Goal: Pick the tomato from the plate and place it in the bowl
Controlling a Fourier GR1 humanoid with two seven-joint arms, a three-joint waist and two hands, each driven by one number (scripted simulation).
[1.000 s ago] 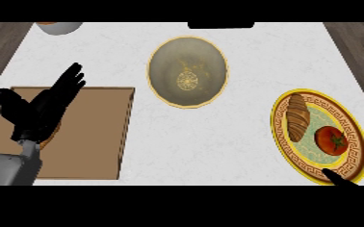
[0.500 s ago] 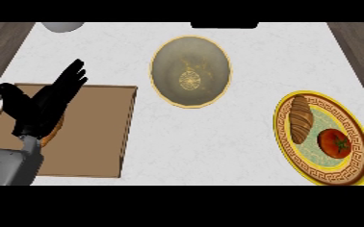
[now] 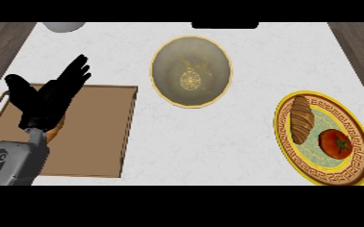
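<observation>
A red tomato [image 3: 335, 143] lies on the gold-rimmed plate [image 3: 287, 144] at the right edge, beside a brown croissant [image 3: 301, 118]. The grey-green bowl [image 3: 190, 71] with a gold rim stands at the upper middle, with nothing in it. My left hand [image 3: 51, 96] rests open at the left, fingers up, over the wooden board. My right hand does not show.
A brown wooden board [image 3: 92, 134] lies at the lower left under my left forearm. A pale round object [image 3: 64, 26] sits at the top left edge. A dark object [image 3: 225, 25] is at the top middle. Wooden counter edges show at both upper corners.
My right hand, whose fingertips showed at the lower right a second ago, has left the view. The view has shifted slightly. The left hand is nearly unchanged.
</observation>
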